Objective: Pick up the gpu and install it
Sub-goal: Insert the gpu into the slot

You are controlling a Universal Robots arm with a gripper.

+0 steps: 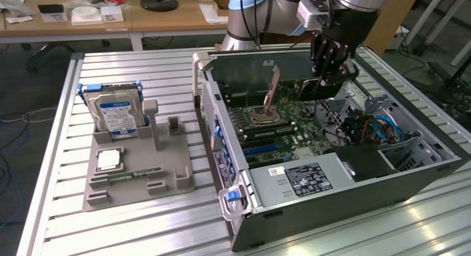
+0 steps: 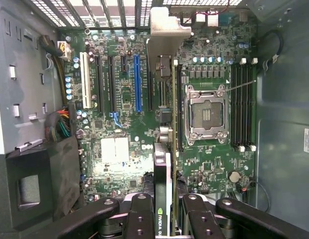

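We see the hand [image 1: 329,79] [image 2: 168,220] inside the open computer case [image 1: 353,203], its fingers [image 2: 139,216] clamped on the gpu [image 1: 320,92] [image 2: 163,169]. The card stands on edge over the motherboard [image 1: 294,137] [image 2: 119,149], between the blue slot [image 2: 137,82] and the CPU socket [image 2: 207,112]. We cannot tell whether it touches a slot. Out on the bench [image 1: 140,68], at the exterior view's left, a hard drive [image 1: 114,115] stands in a grey holder [image 1: 173,168].

On my screen the gpu [image 2: 162,174] shows a black edge with a green logo, the motherboard [image 2: 119,124] is green with one blue slot [image 2: 137,82], and the tool [image 2: 166,201] is black.
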